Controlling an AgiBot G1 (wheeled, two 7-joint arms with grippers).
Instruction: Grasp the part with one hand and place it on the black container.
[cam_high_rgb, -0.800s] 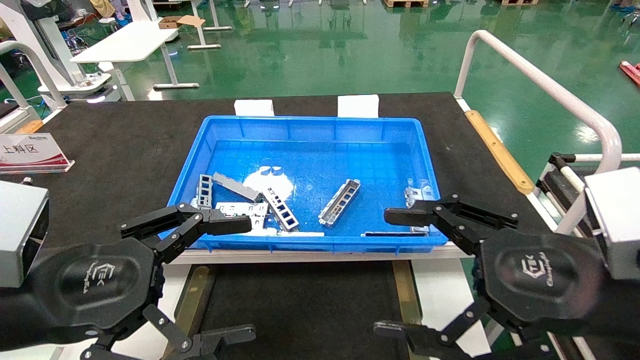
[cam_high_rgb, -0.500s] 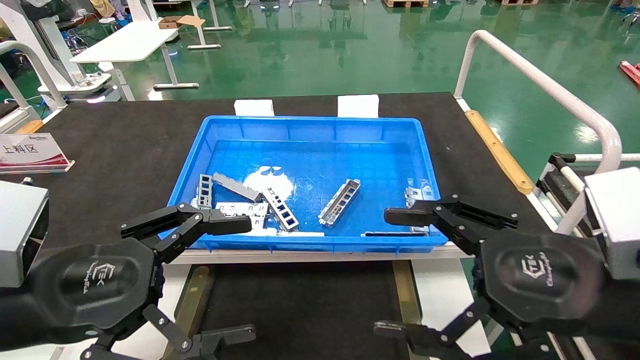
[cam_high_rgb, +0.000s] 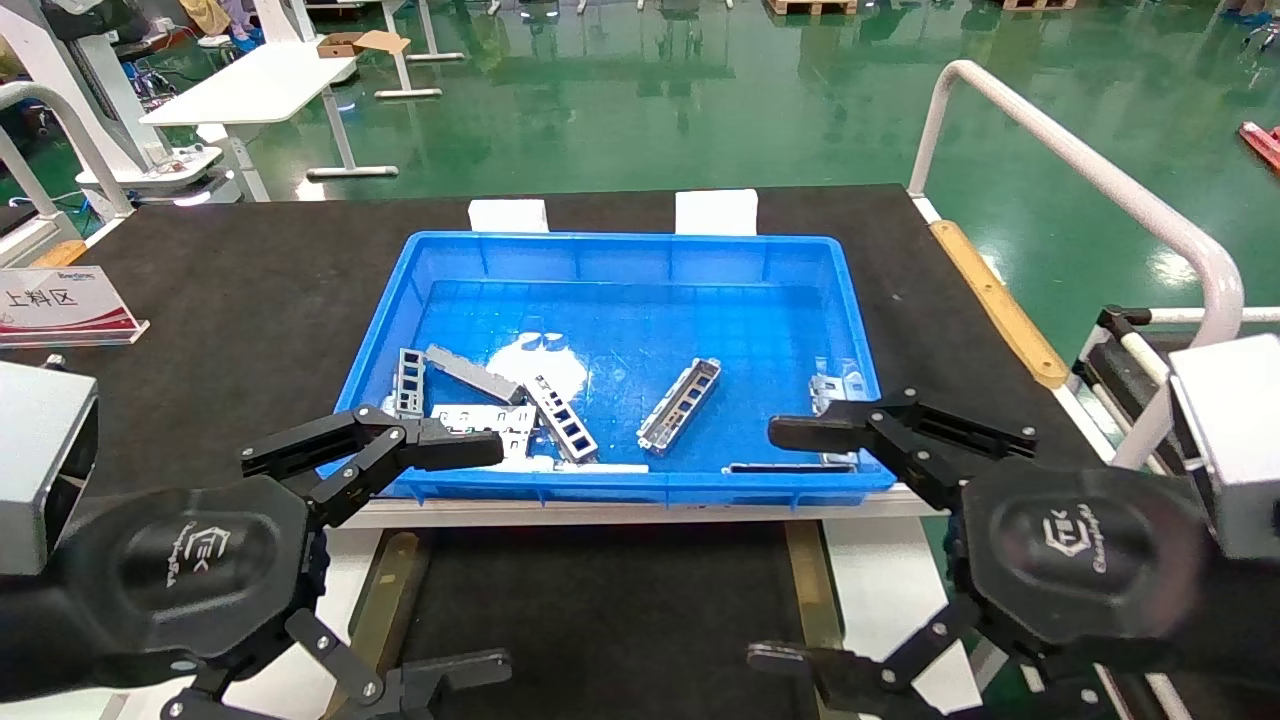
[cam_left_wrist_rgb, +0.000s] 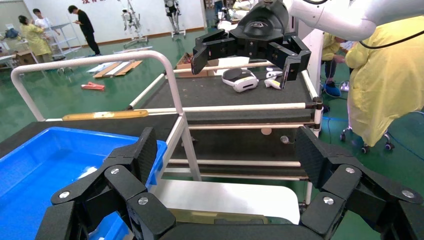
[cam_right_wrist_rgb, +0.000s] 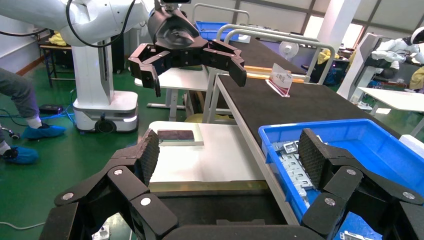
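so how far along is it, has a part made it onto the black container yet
Nothing looks done yet. The part lies in the blue bin among other metal pieces, and the black container in front of the bin carries no part. Nothing is in hand: the left hand and right hand hover open and empty at the bin's near edge. Grasping and placing both remain.

1. The left gripper (cam_high_rgb: 480, 555) hangs low at the left of the head view, its 2 black fingers spread wide apart and pointing toward the middle, holding nothing.
2. The right gripper (cam_high_rgb: 775, 545) mirrors it at the right of the head view, its 2 fingers also spread wide, pointing inward and holding nothing.
3. Both wrists sit at about the same height, and the 2 grippers face each other, well apart.
4. Each wrist view shows the opposite gripper farther off, fingers splayed: the right gripper (cam_left_wrist_rgb: 242, 62) and the left gripper (cam_right_wrist_rgb: 195, 70).
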